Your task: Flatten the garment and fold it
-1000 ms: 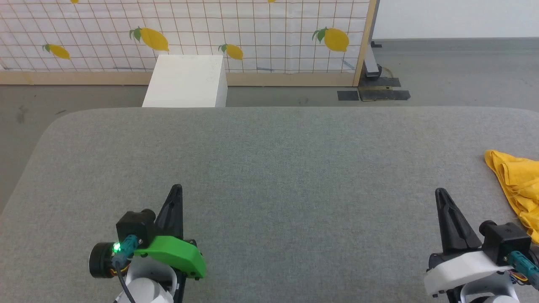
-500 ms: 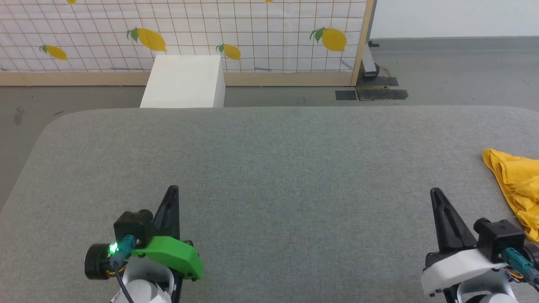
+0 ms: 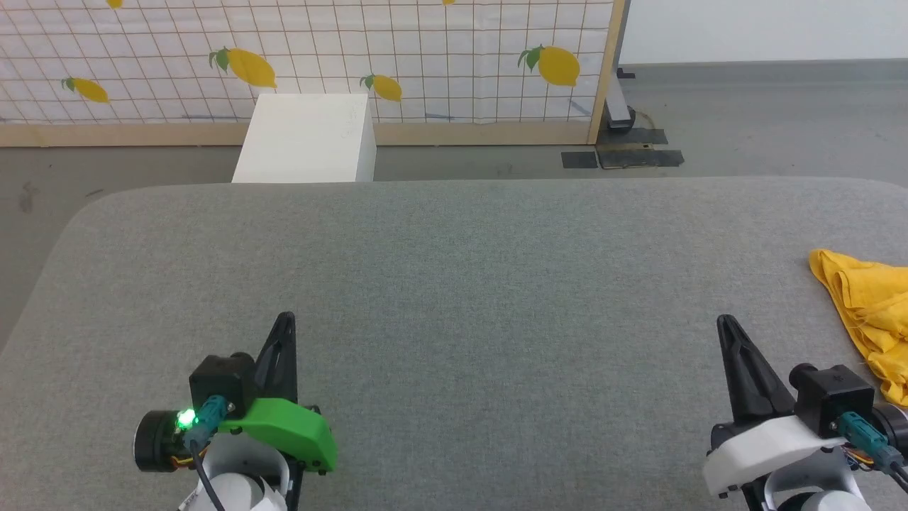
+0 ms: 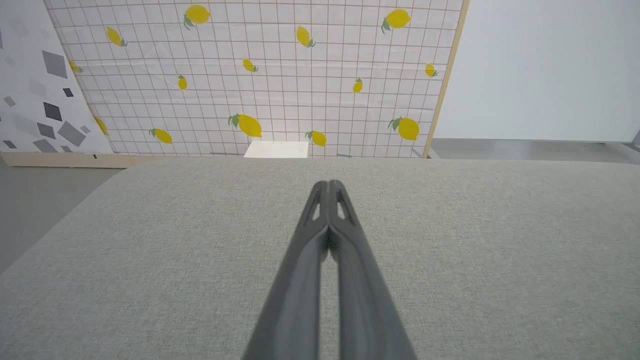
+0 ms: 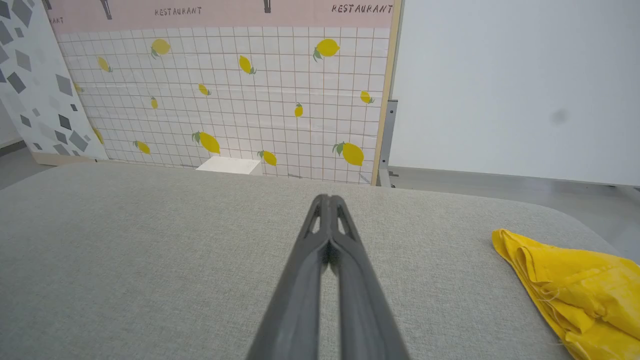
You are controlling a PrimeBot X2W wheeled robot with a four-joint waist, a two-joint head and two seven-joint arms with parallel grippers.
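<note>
Now my left claw [image 3: 284, 325] hovers at the near left of the table [image 3: 454, 270], its two dark fingers pressed together along their length with nothing between them. In the left wrist view the tips meet over the grey cloth surface. My right claw [image 3: 726, 328] is at the near right, likewise closed tight on nothing, and both claws point toward the far side. The shirt [image 3: 864, 312] lies in a crumpled mustard-yellow heap at the right edge of the table, just right of my right claw and not touching it. Its folds are bunched in layers, and part of it runs out of the head view on the right. Past the far edge of the table a white box [image 3: 305, 138] stands on the floor, in front of a screen [image 3: 425, 64] printed with a grid and lemons.
</note>
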